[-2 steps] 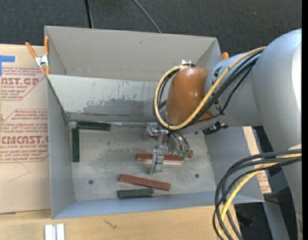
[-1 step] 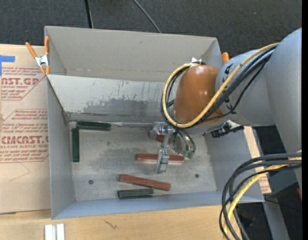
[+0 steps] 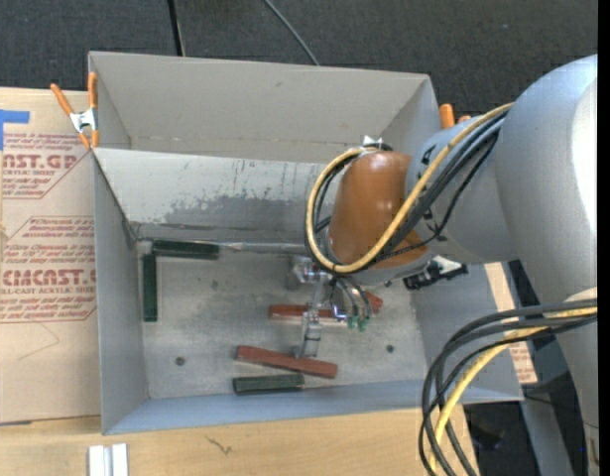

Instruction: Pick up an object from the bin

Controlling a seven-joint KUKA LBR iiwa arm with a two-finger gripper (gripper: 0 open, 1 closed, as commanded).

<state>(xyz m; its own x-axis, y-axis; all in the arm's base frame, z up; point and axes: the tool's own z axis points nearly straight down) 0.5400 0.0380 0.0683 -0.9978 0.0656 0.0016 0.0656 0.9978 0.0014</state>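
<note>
Grey bin (image 3: 200, 310) floor, lower centre: gripper (image 3: 311, 337) at red stick (image 3: 285, 312), can't tell how wide; may snag lower red stick (image 3: 285, 362), slip.

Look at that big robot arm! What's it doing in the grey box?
The robot arm reaches into the grey bin from the right. Its pincer is low over the middle of the floor, right beside a short reddish-brown stick, with a longer reddish-brown stick lying just in front. Whether it has grabbed anything is unclear. A dark green stick lies by the front wall, and two dark green sticks sit on the left.
</note>
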